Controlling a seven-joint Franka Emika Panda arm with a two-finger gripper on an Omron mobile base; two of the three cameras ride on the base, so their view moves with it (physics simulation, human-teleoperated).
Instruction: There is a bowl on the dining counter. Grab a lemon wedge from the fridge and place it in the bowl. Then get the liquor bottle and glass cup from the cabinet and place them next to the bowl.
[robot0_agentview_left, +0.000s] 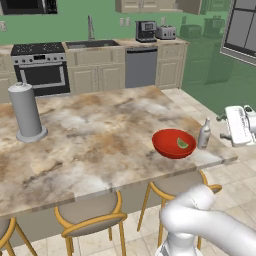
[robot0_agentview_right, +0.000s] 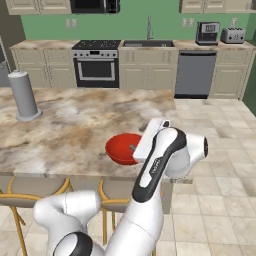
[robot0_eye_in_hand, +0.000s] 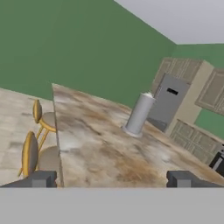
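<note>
the red bowl (robot0_agentview_left: 173, 143) sits on the marble dining counter (robot0_agentview_left: 90, 140), toward the corner at about 4 o'clock of the counter top in the left base view. a green lemon wedge (robot0_agentview_left: 182, 143) lies inside the bowl, against its wall at 3 o'clock. the pale liquor bottle (robot0_agentview_left: 204, 134) stands upright on the counter just beside the bowl, also at 3 o'clock of it, very close to the rim; whether they touch cannot be told.

in the right base view the bowl (robot0_agentview_right: 122, 148) shows at the near edge of the counter (robot0_agentview_right: 75, 125), partly behind the robot's white forearm.

the gripper (robot0_eye_in_hand: 112, 179) shows in the hand view as two dark fingertips (robot0_eye_in_hand: 41, 178) rising at the bottom, spread well apart with nothing between them. that view looks along the counter (robot0_eye_in_hand: 100, 144) toward a grey paper towel roll (robot0_eye_in_hand: 139, 114) standing upright at about 3 o'clock from the middle, with two wooden stools (robot0_eye_in_hand: 31, 153) along the counter's edge at 9 o'clock.

the same paper towel roll (robot0_agentview_left: 26, 112) stands at 9 o'clock on the counter in the left base view, well apart from the bowl. stools (robot0_agentview_left: 92, 215) are tucked under the near edge of the counter. beyond it, at 12 o'clock, are a stove (robot0_agentview_left: 41, 67), a sink (robot0_agentview_left: 92, 44) and a dishwasher (robot0_agentview_left: 141, 67) along the far wall.
</note>
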